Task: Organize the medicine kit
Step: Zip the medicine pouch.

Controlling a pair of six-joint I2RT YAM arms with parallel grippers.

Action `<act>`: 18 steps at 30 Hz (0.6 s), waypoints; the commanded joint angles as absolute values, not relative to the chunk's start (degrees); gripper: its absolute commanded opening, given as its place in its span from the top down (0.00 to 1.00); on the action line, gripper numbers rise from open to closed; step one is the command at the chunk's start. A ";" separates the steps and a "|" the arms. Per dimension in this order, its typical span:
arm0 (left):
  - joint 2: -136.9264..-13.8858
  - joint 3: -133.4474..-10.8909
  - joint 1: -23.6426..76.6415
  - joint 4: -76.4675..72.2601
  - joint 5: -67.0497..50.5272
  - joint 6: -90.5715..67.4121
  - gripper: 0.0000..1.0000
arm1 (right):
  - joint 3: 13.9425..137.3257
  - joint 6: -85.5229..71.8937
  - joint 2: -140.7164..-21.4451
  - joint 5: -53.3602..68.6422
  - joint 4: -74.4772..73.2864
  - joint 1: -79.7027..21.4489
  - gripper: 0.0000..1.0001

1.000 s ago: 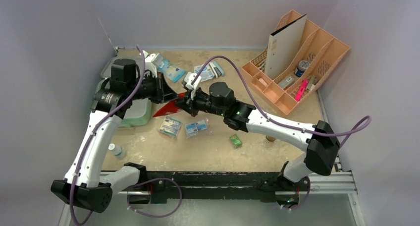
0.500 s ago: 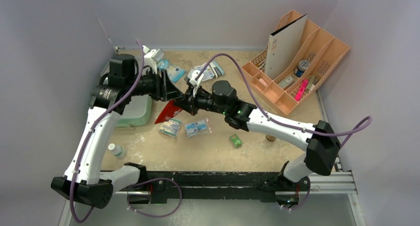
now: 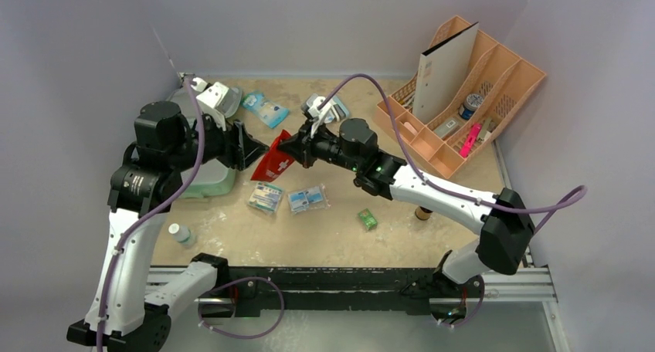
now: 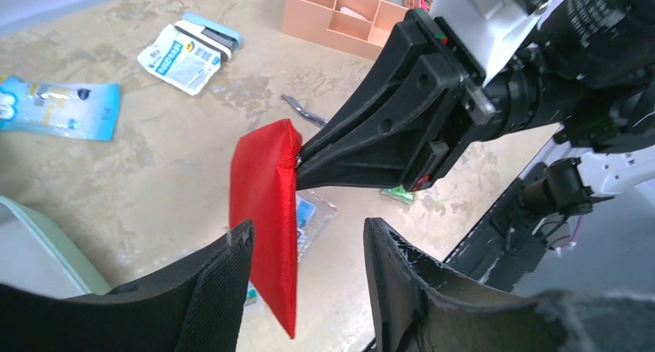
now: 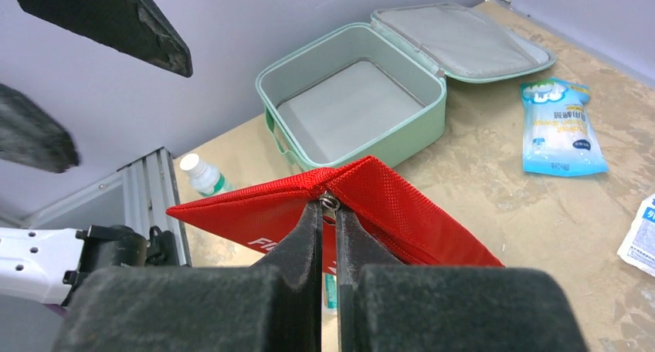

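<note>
The medicine kit, a mint-green rounded clamshell case, sits on the left side of the sandy-beige desk close to the left wall. Its hinged lid is thrown back flat, so the grey-lined inside shows. In the top view most of the kit is hidden under the left arm. Just to its right, lifted off the desk, hangs a flat red fabric pouch with a white cross on its face. The right pincer is clenched on the pouch's upper edge at the small metal zip pull, and the pouch dangles below it. The left pincer is released, its black fingers spread either side of the pouch's lower part; whether the nearer finger brushes the fabric I cannot tell. A small white bottle stands on the desk near the kit's front corner. A blue-and-white plastic sachet lies beyond the lid. Two clear packets lie side by side under the pouch, and a little green box lies further right. A peach-orange slotted organizer stands well apart at the far right.
</note>
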State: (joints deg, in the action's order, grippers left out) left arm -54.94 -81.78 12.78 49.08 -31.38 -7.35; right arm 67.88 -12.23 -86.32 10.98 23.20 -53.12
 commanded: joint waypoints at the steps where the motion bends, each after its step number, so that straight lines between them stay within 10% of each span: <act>1: -54.80 -80.86 12.91 47.50 -33.99 1.84 0.50 | 68.69 -14.03 -82.33 9.65 24.81 -52.99 1.00; 18: -58.42 -75.46 13.16 41.26 -39.72 9.84 0.51 | 70.48 -16.73 -82.44 10.48 24.66 -52.86 1.00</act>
